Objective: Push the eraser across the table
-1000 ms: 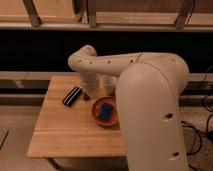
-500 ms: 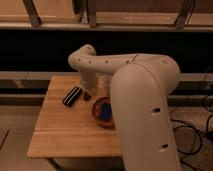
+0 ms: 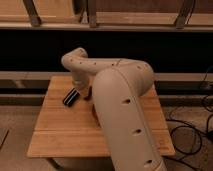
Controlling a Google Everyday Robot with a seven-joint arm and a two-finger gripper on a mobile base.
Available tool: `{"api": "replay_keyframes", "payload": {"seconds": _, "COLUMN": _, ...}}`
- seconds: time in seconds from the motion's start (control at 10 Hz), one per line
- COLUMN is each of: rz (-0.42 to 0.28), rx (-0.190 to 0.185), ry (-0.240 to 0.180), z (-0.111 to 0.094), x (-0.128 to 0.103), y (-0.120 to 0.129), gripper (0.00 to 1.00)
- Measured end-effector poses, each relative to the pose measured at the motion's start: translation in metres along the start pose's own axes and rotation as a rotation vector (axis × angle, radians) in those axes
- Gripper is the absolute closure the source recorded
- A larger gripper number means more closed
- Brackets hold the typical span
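The tool (image 3: 84, 94) is positioned low over the far-left part of the tabletop (image 3: 65, 131), at the end of the cream-coloured arm (image 3: 125, 100). The arm rises from the near right, bends at an elbow above the far edge, and drops steeply toward the surface. The arm's own bulk covers most of the tool. Whether it is open or closed cannot be told, and it cannot be told whether it has hold of anything.

The eraser (image 3: 71, 97) lies flat on the tabletop just beside the tool, on its left. It is a short black block set on a diagonal. Its far end points toward the tool and its near end points toward the left edge. It rests in the far-left quarter of the surface, inside both edges. Whether the tool touches it cannot be determined.

The tabletop is of light wooden planks running left to right. The large forearm hides much of its right half.

Behind the tabletop a pale horizontal rail (image 3: 30, 76) runs across a dark band. Dark cables (image 3: 196, 125) lie on the floor at the right.
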Motion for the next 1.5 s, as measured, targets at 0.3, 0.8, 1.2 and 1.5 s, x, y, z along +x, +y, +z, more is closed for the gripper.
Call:
{"api": "replay_keyframes", "payload": {"seconds": 0.3, "rz": -0.077, "rx": -0.044, "ry": 0.053, "z": 0.026, "x": -0.025, "y": 0.005, "gripper": 1.0}}
{"api": "replay_keyframes", "payload": {"seconds": 0.8, "rz": -0.186, "rx": -0.103, "ry": 0.156, "z": 0.06, "x": -0.056, "y": 0.018, "gripper": 1.0}}
{"api": "replay_keyframes", "payload": {"seconds": 1.2, "rz": -0.228, "rx": -0.113, "ry": 0.186, "z": 0.076, "x": -0.076, "y": 0.015, "gripper": 1.0}}
{"api": "replay_keyframes", "payload": {"seconds": 1.5, "rz": -0.336, "rx": -0.08, "ry": 0.006, "z": 0.058, "x": -0.126, "y": 0.01, "gripper": 1.0}}
